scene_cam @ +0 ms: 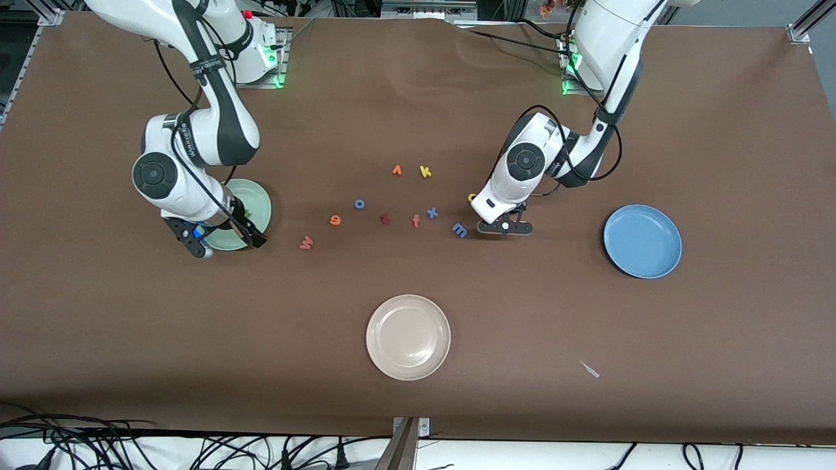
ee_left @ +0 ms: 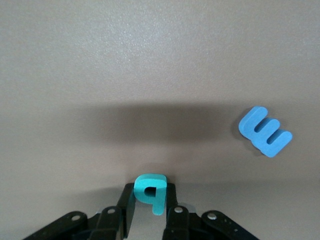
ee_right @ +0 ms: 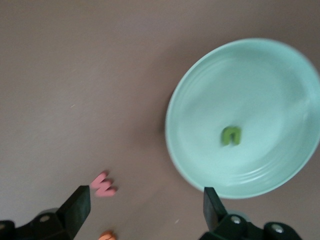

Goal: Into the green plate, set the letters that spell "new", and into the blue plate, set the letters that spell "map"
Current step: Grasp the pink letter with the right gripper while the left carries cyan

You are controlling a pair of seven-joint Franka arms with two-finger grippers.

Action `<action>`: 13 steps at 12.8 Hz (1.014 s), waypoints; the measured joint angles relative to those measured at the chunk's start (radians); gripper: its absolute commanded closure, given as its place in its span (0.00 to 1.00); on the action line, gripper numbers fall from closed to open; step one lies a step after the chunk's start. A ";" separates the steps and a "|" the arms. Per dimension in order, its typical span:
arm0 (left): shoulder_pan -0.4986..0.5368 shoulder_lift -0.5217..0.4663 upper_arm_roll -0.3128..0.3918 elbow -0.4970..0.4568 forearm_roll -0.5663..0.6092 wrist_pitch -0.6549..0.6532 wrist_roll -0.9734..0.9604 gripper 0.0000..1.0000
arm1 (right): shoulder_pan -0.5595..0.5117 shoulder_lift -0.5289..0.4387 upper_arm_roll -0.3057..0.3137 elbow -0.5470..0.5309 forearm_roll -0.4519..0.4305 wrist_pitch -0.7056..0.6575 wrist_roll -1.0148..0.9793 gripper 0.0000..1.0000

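Both arms: glossy white shells with dark grey joint sections and round dark grey joint caps, black cables looped alongside, green lights at the bases, each ending in a black tool, left [scene_cam: 504, 226], right [scene_cam: 225, 243].

The n [ee_right: 231, 135] lies in the green plate [scene_cam: 260, 199] at the right arm's end of the desk [scene_cam: 718, 130]; the w [scene_cam: 306, 243] lies beside that plate. The p [ee_left: 150, 192] sits between the left gripper's [ee_left: 150, 212] jaws, near the m [scene_cam: 460, 229]. The blue plate [scene_cam: 642, 241] lies toward the left arm's end.
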 measured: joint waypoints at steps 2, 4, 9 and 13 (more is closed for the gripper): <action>0.000 0.000 0.000 0.000 0.000 0.000 0.000 0.83 | 0.021 0.043 0.037 0.021 0.021 0.042 0.018 0.01; 0.001 0.000 0.001 0.003 0.000 -0.003 0.003 0.84 | 0.053 0.106 0.048 0.023 0.022 0.145 0.022 0.12; 0.134 -0.030 0.016 0.181 0.003 -0.383 0.227 0.84 | 0.130 0.207 0.051 0.028 0.021 0.264 0.020 0.25; 0.319 -0.075 0.023 0.195 0.017 -0.488 0.534 0.83 | 0.132 0.218 0.037 0.027 0.021 0.267 0.006 0.25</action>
